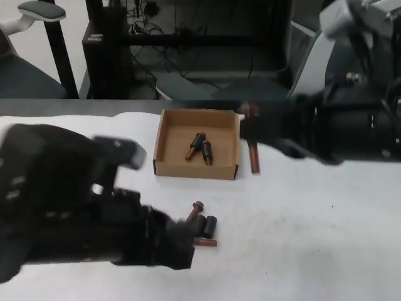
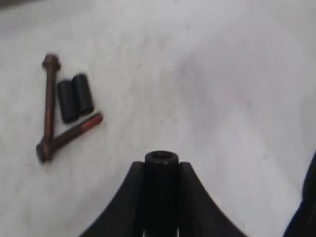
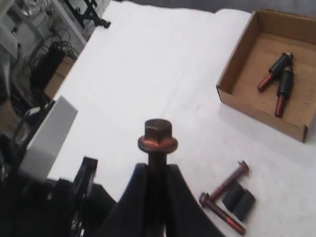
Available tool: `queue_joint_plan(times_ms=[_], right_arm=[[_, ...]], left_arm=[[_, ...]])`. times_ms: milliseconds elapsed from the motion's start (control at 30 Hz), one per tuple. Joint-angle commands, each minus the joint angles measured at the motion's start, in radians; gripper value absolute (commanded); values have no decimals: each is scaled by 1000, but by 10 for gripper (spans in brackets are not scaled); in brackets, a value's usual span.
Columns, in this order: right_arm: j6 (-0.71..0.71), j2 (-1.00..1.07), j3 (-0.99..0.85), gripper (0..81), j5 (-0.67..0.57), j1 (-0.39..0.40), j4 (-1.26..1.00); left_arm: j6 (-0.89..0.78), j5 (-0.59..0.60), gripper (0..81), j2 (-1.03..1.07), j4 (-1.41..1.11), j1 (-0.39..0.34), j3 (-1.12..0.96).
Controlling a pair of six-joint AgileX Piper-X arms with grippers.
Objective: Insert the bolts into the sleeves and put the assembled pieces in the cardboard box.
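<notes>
L gripper [image 2: 160, 169] sits nearest: fingers closed snug on the held sleeve [image 2: 161, 195], a black tube standing btwn them w/ its open end poking just past the tips. No gap shows on either side of it.

Off to one side of the L gripper, near it but apart from the fingers, the loose stock lies on the white cloth [image 1: 301, 238]. Loose bolt 1 [image 2: 48, 98] and loose bolt 2 [image 2: 69, 136], both copper-coloured, meet at one end and make a V. Loose sleeve 1 [image 2: 66, 101] and loose sleeve 2 [image 2: 83, 94] lie side by side inside the V, touching each other; sleeve 1 is right against bolt 1.

R gripper [image 3: 157, 170]: fingers pinched tight on the shank of the held bolt [image 3: 157, 139], hex head sticking out clear of the tips.

Cardboard box [image 1: 195, 168] is just beside the R gripper, on the side toward the L arm, and well ahead of the L gripper. Top is open. Inside, on the floor, are assembled piece 1 [image 1: 195, 145] and assembled piece 2 [image 1: 206, 152], each a black sleeve on a bolt w/ bare shank showing out one end. They lie close together; can't tell if they touch. The held bolt is outside the box, just beside the wall on the R gripper's side.
</notes>
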Motion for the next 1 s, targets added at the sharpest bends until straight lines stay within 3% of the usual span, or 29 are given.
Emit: queue_joint_plan(times_ms=[0,233,400,967], right_arm=[[44,-2,-4,0,-4,-2,-90],[158,58,-4,0,-29,2,-238],[214,104,-4,0,-42,2,-324],[207,123,-9,4,-52,88,-338]], left_arm=[[-4,77,17,-108,-203,0,42],[-72,80,17,-141,-268,23,54],[-88,161,17,-141,-294,63,54],[-102,229,17,-141,-355,78,54]])
